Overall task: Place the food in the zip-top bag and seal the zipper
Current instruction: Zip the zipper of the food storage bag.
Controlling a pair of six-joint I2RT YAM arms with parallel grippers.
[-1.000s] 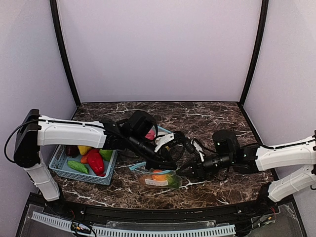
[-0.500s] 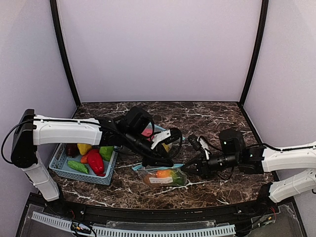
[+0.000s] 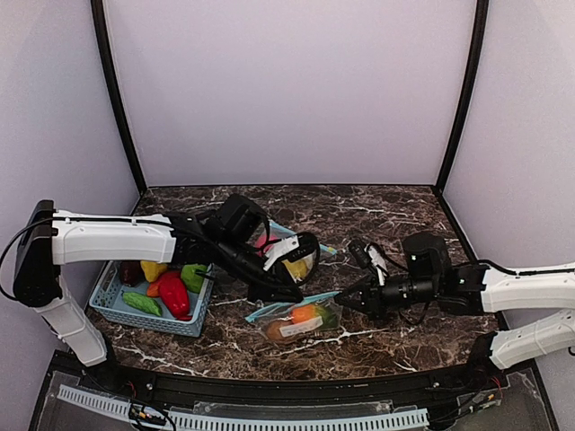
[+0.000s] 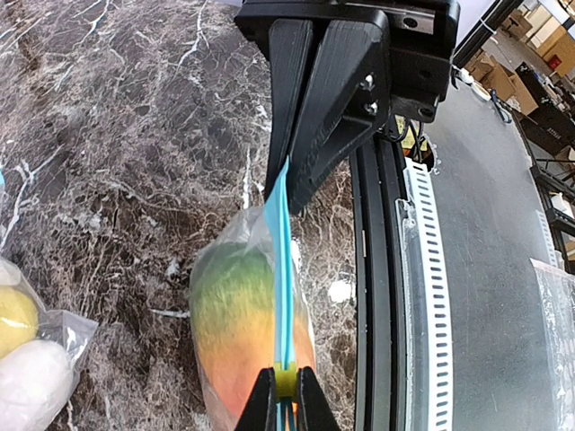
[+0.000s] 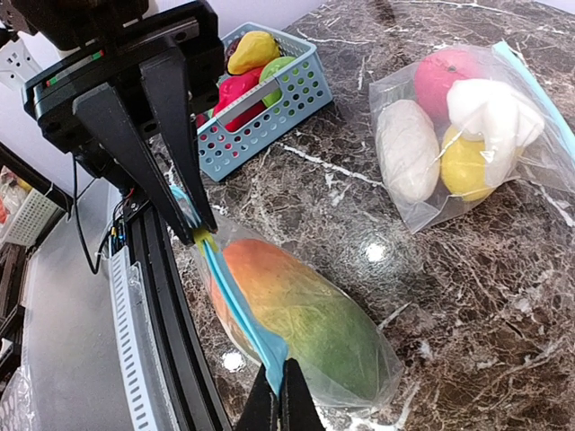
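STEP: sealing | GRIP: your left gripper is clamped on the yellow slider partway along the zipper and your right gripper on one end of the zipper, which is pulled taut | LOCATION: zip-top bag holding food lies mid near edge of the bench | NEXT: likely run one pinch along the zipper while the other anchors.

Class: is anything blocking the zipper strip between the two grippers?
Nothing visible. The blue zipper strip runs bare from the left gripper to the right gripper; the mango toy lies beneath it.
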